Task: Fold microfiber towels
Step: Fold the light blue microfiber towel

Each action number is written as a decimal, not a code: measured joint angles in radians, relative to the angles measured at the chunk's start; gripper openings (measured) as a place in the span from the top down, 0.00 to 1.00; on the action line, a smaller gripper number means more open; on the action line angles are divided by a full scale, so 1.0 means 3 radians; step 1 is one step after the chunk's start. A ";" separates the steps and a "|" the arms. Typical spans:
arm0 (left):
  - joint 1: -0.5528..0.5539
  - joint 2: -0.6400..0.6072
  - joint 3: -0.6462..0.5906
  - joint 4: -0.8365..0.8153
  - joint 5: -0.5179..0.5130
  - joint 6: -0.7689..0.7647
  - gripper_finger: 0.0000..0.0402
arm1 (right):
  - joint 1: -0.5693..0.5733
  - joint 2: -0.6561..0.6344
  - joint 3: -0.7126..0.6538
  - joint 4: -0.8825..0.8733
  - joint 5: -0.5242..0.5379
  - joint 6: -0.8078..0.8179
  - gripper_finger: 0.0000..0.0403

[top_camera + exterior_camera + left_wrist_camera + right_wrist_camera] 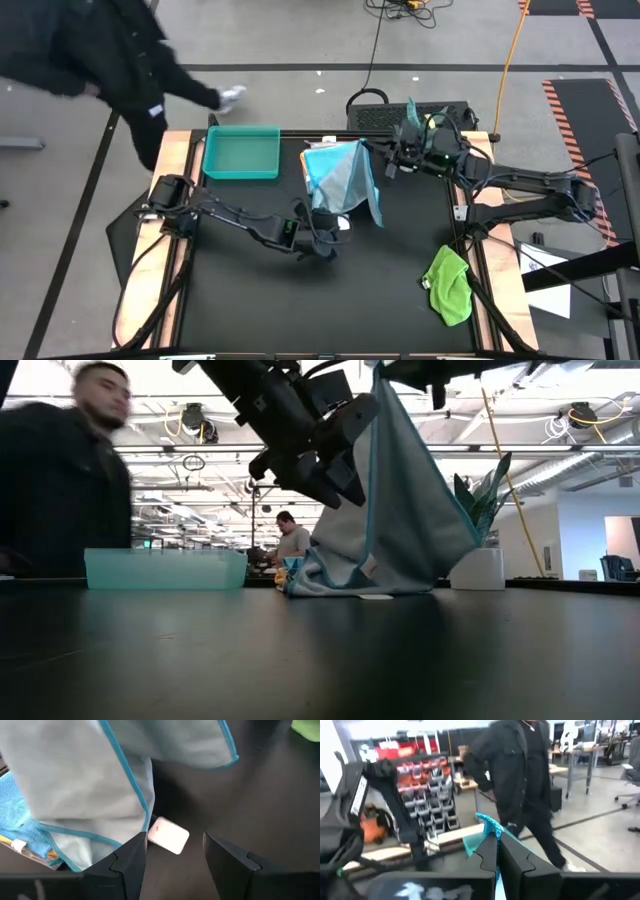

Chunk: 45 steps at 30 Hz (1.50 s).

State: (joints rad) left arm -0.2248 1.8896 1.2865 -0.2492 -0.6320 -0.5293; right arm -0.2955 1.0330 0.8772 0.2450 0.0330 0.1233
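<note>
Table (pixel 400 300): dark top, seen from above.

Pale towel (pixel 345 178): at 12 o'clock of table centre, one corner lifted high, lower edge draped on the pile; blue piping along its edges. White tag (pixel 168 835) hangs at its low edge.

Right gripper (pixel 496 851): toward 1 o'clock, raised, fingers pressed together on the pale towel's corner, which pokes out above them.

Left gripper (pixel 175 852): just at 6 o'clock of the pile, low over the table, fingers (pixel 131 855) spread, the tag between them, nothing pinched.

Bright blue towel (pixel 15 815): under the pale one, in the pile; a yellow-orange edge (pixel 10 841) shows beneath it.

Green towel (pixel 450 285): crumpled at 4 o'clock, well apart from the pile.

Tray (pixel 241 153): teal, at 11 o'clock, near the far edge.

Person (pixel 95 50): dark clothing, walking past beyond the 11 o'clock corner.
</note>
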 joint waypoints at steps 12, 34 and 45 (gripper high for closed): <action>0.0152 0.0162 0.0000 0.0068 -0.0521 -0.0170 0.51 | 0.0032 0.0272 0.0000 0.0435 -0.0042 0.0106 1.00; 0.0212 0.0296 0.0000 0.0588 -0.0415 -0.0210 0.51 | -0.0020 0.0296 0.0000 0.0879 -0.0029 0.0070 1.00; 0.0291 0.0390 -0.0001 0.0671 -0.0525 -0.0331 0.51 | 0.0004 0.0296 0.0000 0.0920 -0.0037 0.0080 1.00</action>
State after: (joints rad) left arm -0.1374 2.0067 1.2862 -0.0480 -0.7894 -0.6287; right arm -0.2944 1.1217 0.8772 0.5209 0.0219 0.1474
